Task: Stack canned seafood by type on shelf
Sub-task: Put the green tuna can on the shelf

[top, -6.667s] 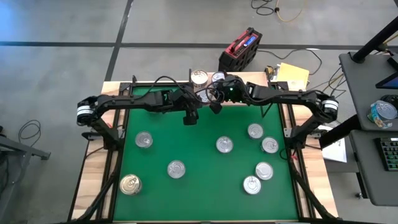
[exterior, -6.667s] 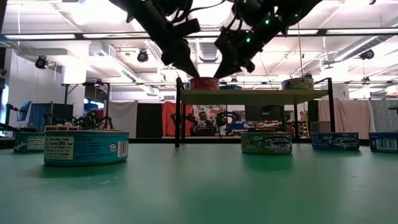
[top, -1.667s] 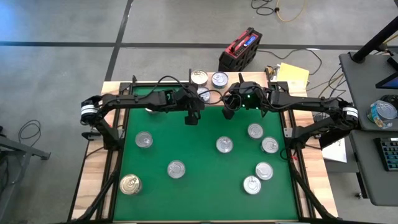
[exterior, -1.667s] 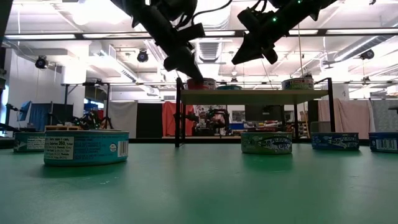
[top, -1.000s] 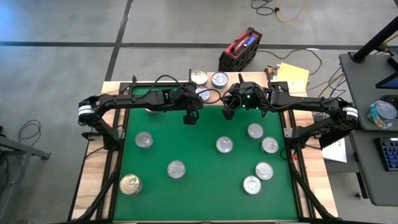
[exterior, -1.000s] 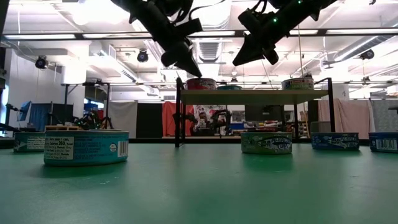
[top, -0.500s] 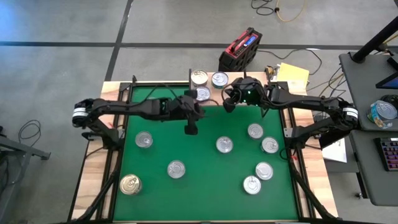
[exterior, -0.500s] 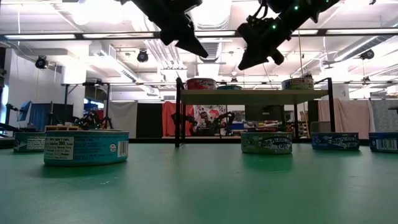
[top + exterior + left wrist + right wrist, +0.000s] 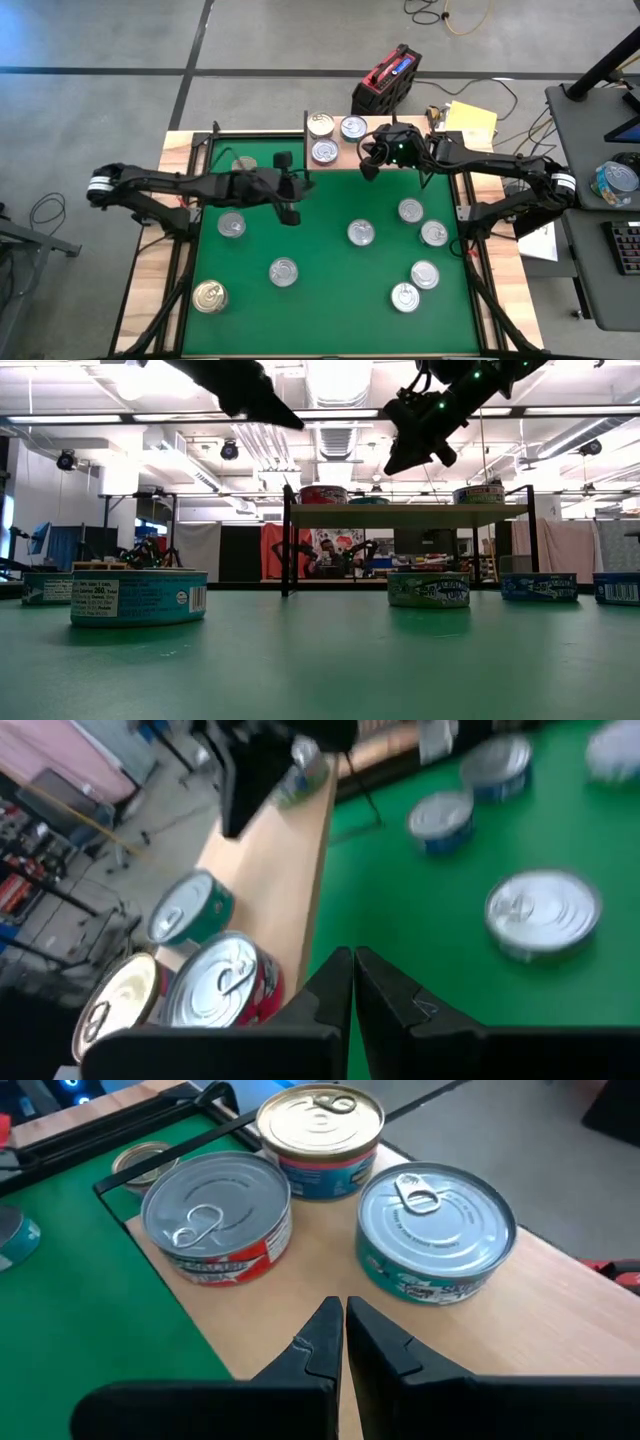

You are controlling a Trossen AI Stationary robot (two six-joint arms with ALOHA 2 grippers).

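on the shelf [image 9: 400,152], three tins [image 9: 323,151], right fingers [image 9: 345,1342] pressed together beside them

My left gripper [image 9: 291,214] hangs closed mid-table; my right gripper [image 9: 367,170] hovers closed at the far edge.

I am working in a big open lab or workshop hall. Past the green mat [image 9: 320,660] I see exposed ceiling ducts [image 9: 340,440], strip lights [image 9: 560,410], black stands and curtained bays [image 9: 285,550]. From above, the floor is bare concrete with loose cables [image 9: 455,15], a red case [image 9: 387,78] and a desk [image 9: 600,190] to the right.
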